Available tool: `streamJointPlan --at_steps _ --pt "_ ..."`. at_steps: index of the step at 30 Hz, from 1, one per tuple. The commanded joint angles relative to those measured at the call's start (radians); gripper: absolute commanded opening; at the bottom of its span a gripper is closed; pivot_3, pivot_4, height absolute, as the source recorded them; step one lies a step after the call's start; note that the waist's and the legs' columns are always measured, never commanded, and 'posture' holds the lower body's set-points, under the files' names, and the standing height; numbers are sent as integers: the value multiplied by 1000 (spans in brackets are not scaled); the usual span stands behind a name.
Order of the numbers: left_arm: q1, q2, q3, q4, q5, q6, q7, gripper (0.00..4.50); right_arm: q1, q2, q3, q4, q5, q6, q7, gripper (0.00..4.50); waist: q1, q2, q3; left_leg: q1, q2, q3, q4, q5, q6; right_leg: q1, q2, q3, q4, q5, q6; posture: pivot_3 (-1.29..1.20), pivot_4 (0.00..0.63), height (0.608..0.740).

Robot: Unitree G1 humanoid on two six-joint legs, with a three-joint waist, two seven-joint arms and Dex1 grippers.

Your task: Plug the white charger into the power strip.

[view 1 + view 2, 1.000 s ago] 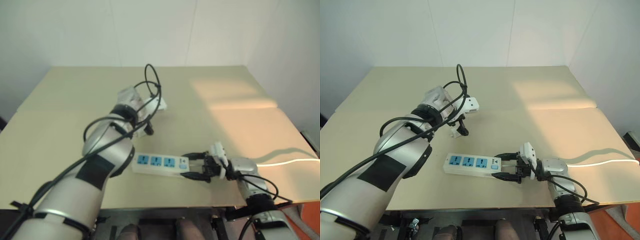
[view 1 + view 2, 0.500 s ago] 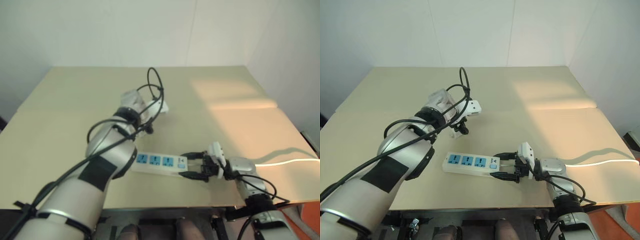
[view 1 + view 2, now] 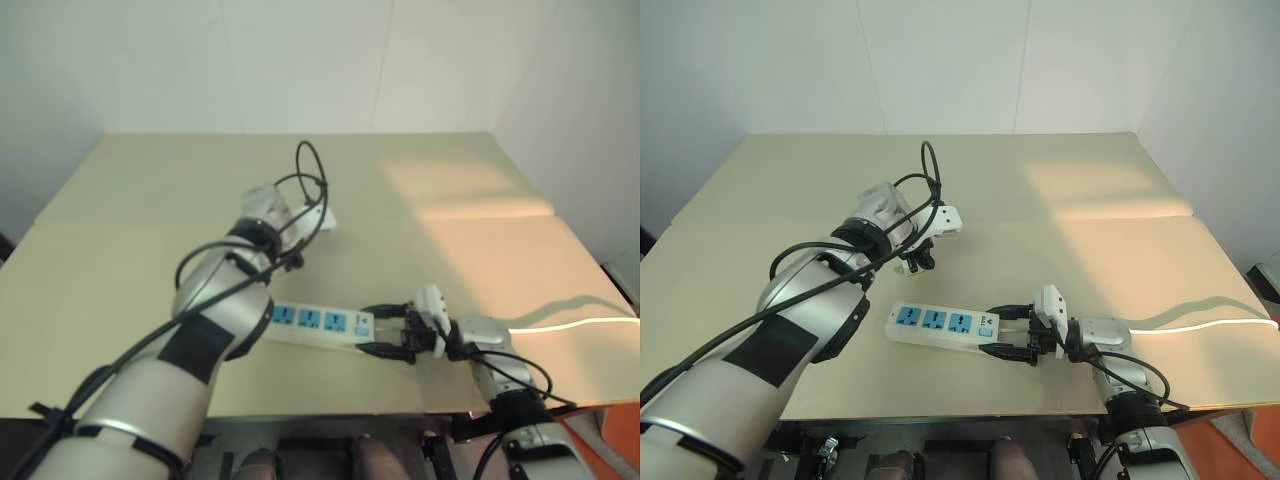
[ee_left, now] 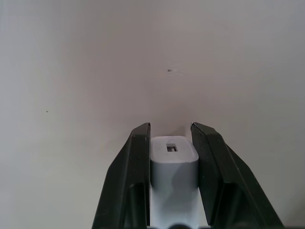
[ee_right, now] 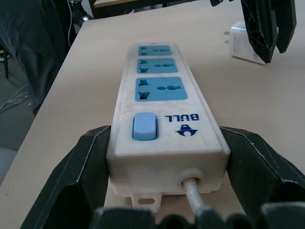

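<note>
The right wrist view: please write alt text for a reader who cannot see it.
The right hand holds the switch end of the power strip, one black finger against each side. Its three blue sockets run away along the beige table. Beyond, the left hand holds the white charger at the table.

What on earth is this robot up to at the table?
It is getting ready to plug something in. Its left claw is shut on a small white boxy charger sitting on the tan table. Its right claw grips the switch end of a long white plastic power strip with three blue sockets. Nothing is plugged in yet.
</note>
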Motion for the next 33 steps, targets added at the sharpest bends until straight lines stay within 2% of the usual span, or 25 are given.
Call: streamJointPlan --at_steps 1,5,8,9,12,15,18,23,30,33 --pt "-87 30 58 -27 -46 -31 -82 980 15 -9 -1 -29 -6 -4 -17 3382 0 0 0 0 0 0 0 0 0 0 0 0 0 0 0 0 150 740" --pt "-152 78 155 -60 -136 -43 -187 980 18 -17 -5 -49 4 7 -14 3382 0 0 0 -1 0 0 0 0 0 0 0 0 -1 0 0 0 150 740" --pt "-168 145 328 -124 -312 -56 -274 980 4 -24 -4 -44 12 9 9 3382 -1 0 0 -1 0 0 0 0 0 0 0 0 -1 0 0 0 150 740" --pt "-151 166 404 -157 -392 -59 -311 980 -5 -25 -3 -37 12 5 17 3382 -1 0 0 -1 0 0 0 0 0 0 0 0 0 0 0 0 150 740" --pt "-54 200 523 -290 -536 -96 -384 980 -33 -17 0 -11 12 -17 35 3382 -3 0 0 0 0 0 0 0 0 0 0 0 1 0 0 0 150 740" --pt "118 235 551 -541 -644 -11 -460 980 -77 1 8 46 -13 -75 43 3382 -5 1 -1 3 1 1 0 0 0 1 0 1 3 0 0 0 150 740" --pt "304 265 587 -744 -800 176 -521 980 -127 5 32 125 -41 -119 95 3382 -14 1 -1 5 2 1 0 0 0 1 0 1 4 0 0 0 150 740" --pt "534 257 608 -991 -916 162 -476 980 -184 15 43 251 -92 -246 109 3382 -21 1 -1 3 4 0 1 0 0 0 0 -1 5 1 -1 0 150 740" --pt "683 265 518 -1038 -903 30 -484 980 -241 21 47 374 -118 -348 126 3382 -23 1 -1 9 3 1 1 0 0 5 0 0 5 1 -2 0 150 740" --pt "722 242 533 -1020 -928 -88 -494 980 -240 26 44 382 -116 -365 119 3382 -23 1 -1 9 3 1 1 0 0 5 0 0 4 1 -2 0 150 740"
